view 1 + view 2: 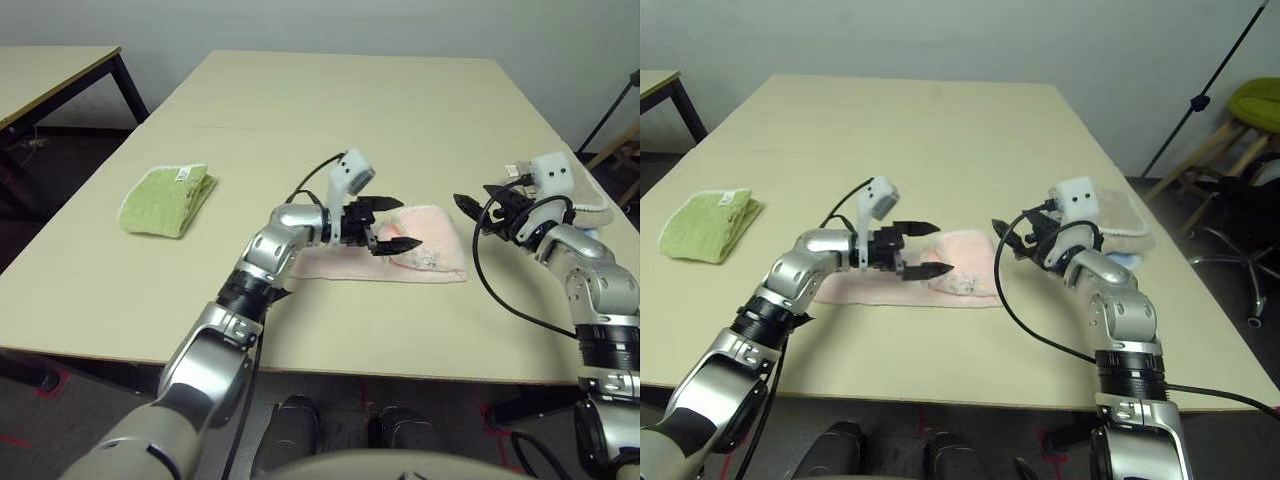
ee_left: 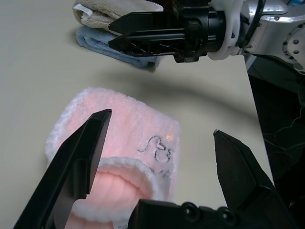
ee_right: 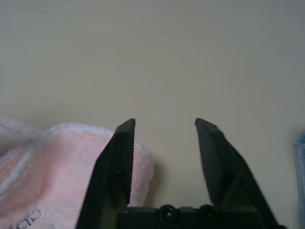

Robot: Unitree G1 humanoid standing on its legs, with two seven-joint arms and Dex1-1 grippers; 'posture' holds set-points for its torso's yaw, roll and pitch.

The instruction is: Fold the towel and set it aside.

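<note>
Towel [image 1: 425,248] lies part-folded on table [image 1: 400,110].
Left gripper [image 1: 385,224] hovers over it, fingers wide apart; right gripper [image 1: 1020,238] beside it, fingers parted, empty.

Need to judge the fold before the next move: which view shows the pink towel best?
The left eye view: the whole pale pink terry-cloth towel lies there, one end folded over. The left wrist view shows the folded end and grey stitching close up between open fingers; the right wrist view shows one edge.
</note>
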